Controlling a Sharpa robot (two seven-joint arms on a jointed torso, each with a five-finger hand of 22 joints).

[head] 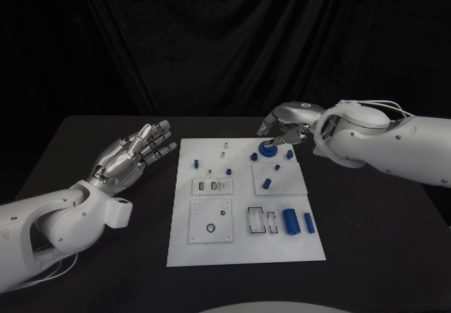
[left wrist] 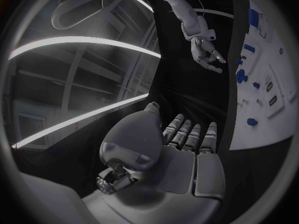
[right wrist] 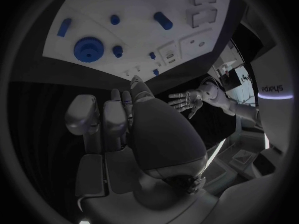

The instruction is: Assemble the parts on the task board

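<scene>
- Hovering my right hand (head: 282,130) over the far right corner of the task board (head: 244,251), fingers curled downward just above the blue gear (head: 267,151); I cannot tell whether they touch it.
- My left hand (head: 136,156) is held off the board's left edge above the bench (head: 376,261), palm sideways, fingers spread, holding nothing.
- Small blue pegs (head: 266,183) stand mid-board; two blue cylinders (head: 292,222) lie near the right edge, closer to me.
</scene>
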